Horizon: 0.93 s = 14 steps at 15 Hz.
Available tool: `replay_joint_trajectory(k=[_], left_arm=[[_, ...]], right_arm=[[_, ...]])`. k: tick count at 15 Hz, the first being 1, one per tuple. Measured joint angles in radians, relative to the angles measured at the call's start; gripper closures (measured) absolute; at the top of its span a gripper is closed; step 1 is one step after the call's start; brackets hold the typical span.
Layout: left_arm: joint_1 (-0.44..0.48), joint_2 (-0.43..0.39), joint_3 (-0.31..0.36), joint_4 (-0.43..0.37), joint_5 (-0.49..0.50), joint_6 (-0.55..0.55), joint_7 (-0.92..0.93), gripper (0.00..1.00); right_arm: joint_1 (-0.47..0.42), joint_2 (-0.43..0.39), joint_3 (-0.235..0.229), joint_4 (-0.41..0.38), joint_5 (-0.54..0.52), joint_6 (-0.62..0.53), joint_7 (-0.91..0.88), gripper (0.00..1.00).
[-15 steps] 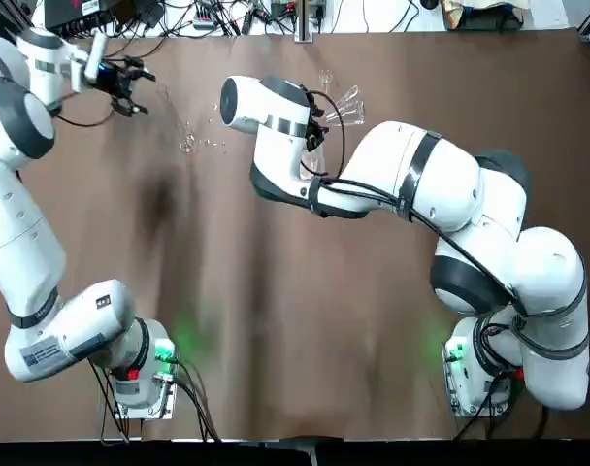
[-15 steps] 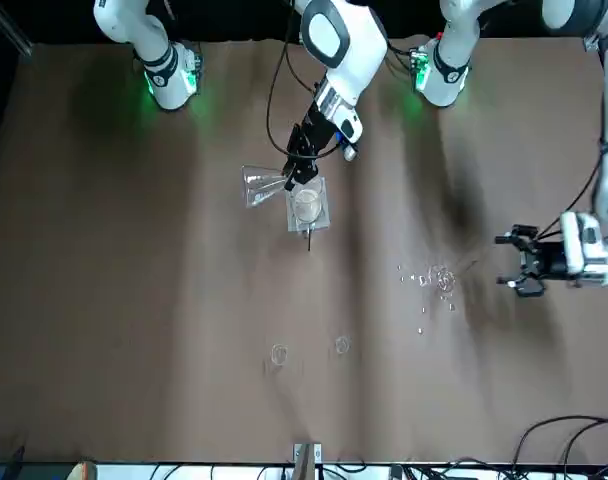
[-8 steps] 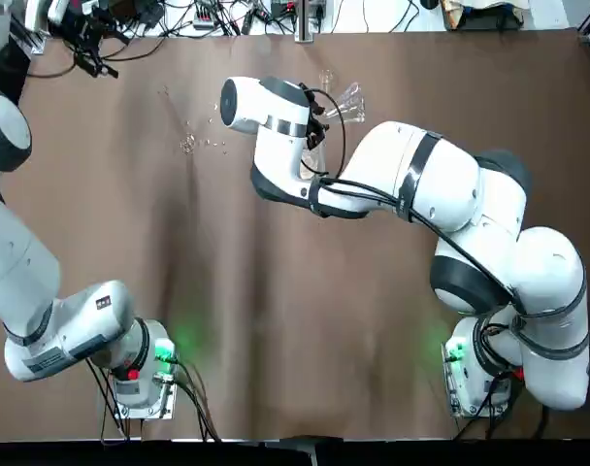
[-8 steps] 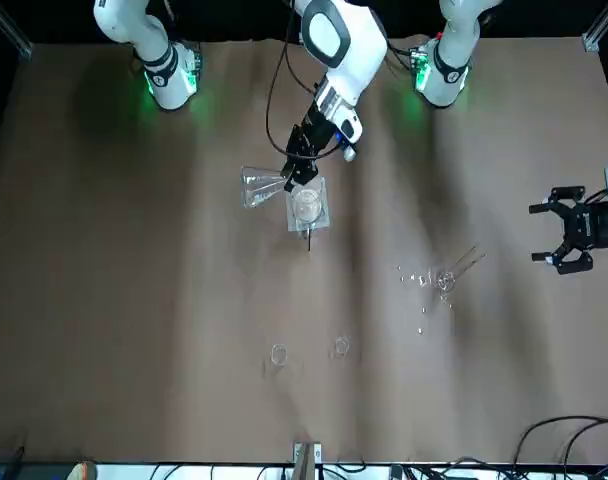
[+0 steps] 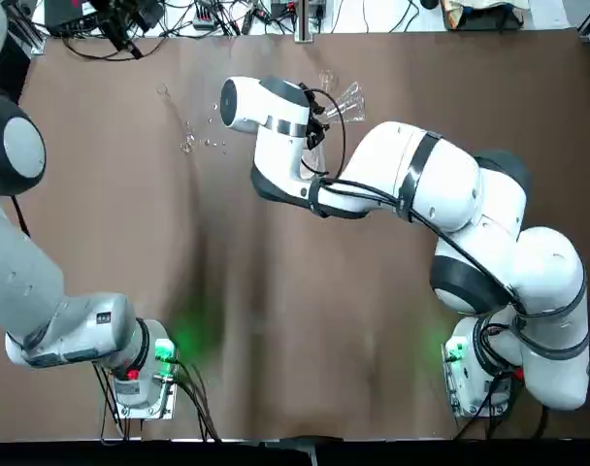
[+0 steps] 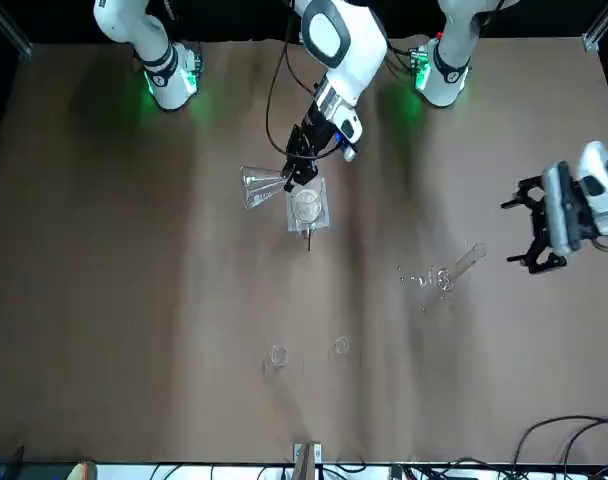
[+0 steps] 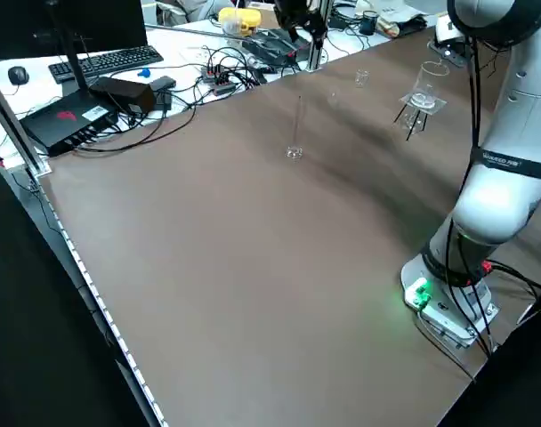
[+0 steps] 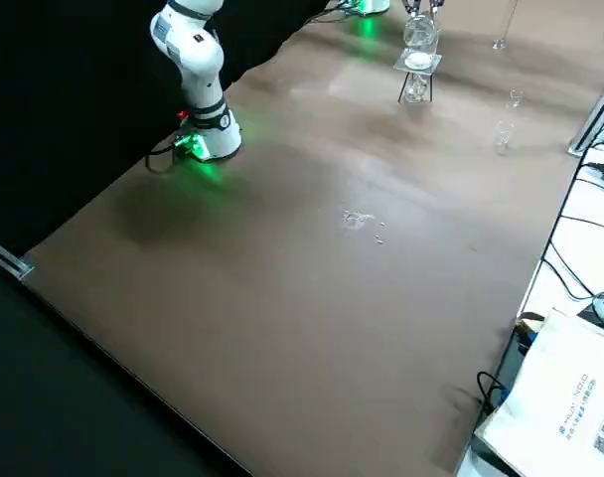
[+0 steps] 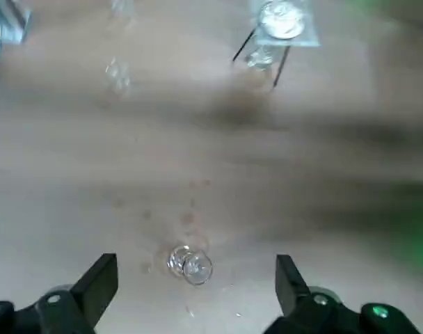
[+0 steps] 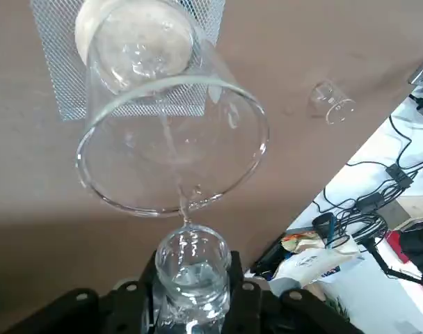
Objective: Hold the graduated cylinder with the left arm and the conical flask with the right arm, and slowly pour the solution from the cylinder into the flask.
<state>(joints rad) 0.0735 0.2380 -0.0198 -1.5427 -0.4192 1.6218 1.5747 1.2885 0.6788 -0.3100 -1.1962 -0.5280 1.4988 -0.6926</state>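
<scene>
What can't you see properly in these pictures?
Liquid in the long thin clear glass graduated cylinder: too thin and faint everywhere.
Right gripper gripping the clear cone-shaped conical flask: top view, mostly hidden under its own arm.
Two tiny clear glass pieces: front view, too small to identify.
Open left gripper: top view, lost among dark cables.

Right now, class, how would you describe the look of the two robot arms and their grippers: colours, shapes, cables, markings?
Both arms are glossy white rounded segments with dark grey joint bands, green lights at their bases and black cables. The right arm carries a black two-finger right gripper; the left arm ends in a black left gripper.
</scene>
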Motion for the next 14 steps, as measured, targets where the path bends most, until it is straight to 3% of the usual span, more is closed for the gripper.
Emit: replay_joint_trajectory(k=[7,14], left_arm=[[-0.162,-0.014,-0.002,0.000,0.314,0.043,-0.603,0.00],[-0.171,-0.060,-0.019,-0.002,0.422,-0.005,-1.147,0.00]], right_arm=[[0.000,0.001,0.000,0.000,0.000,-0.005,0.000,0.61],[-0.001,0.002,-0.001,0.003,0.019,-0.005,0.000,0.61]])
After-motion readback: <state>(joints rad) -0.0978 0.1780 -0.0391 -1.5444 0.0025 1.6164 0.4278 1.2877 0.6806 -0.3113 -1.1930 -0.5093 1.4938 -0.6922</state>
